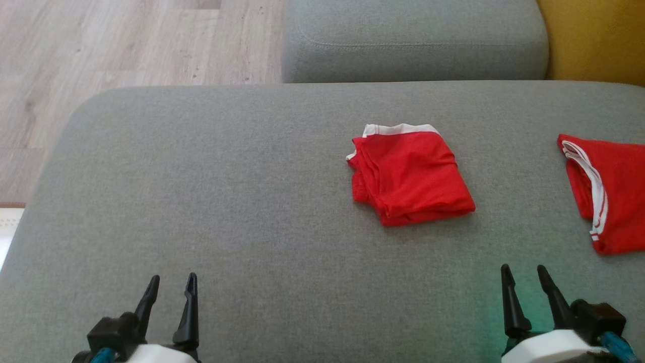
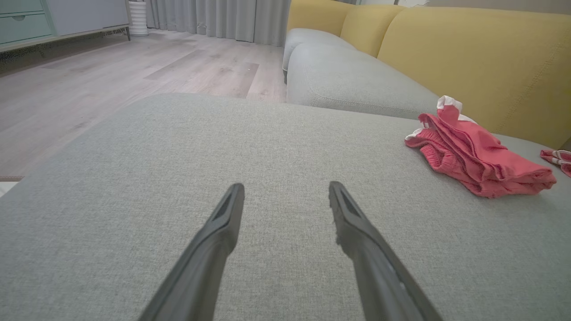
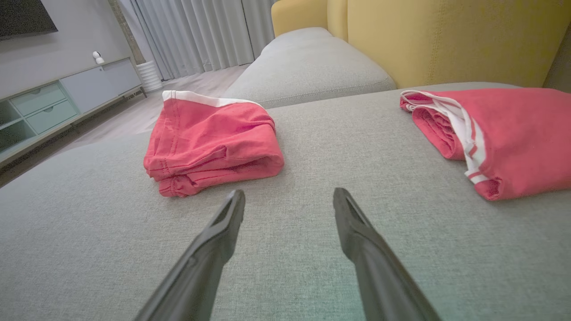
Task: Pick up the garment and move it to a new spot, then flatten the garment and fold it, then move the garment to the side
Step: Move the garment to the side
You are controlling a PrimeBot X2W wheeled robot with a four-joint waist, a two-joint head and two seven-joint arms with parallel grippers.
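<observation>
Both arms were parked low at the lower left and lower right of the head view. The left gripper [image 1: 174, 276] had its jaws wide and held nothing; the right gripper [image 1: 522, 267] was the same. Neither touched cloth.

The red garment [image 1: 410, 174] lay on the grey seat cushion [image 1: 227, 201], right of centre, in a compact bundle that looked folded. Its white waistband sat on the far edge, the 12 o'clock side.

- From the right gripper it lay at about 10 to 11 o'clock, near but apart.
- From the left gripper it lay at about 2 o'clock, well apart.
- I judged the right arm the nearer one.

Its long axis ran roughly 11 to 5 o'clock in the head view, slightly skewed to my fingers. In the right wrist view the layered fold edges faced the gripper.

A striped garment [image 1: 612, 194], also red, lay at 1 to 2 o'clock from the right gripper, cut by the frame edge. I could not tell for sure which piece the task meant. I took the centre one as the target.

If it still had to be moved aside, I figured a right-arm reach up and left, pinching across the near edge. Risk: the layers sliding apart on the lift.
</observation>
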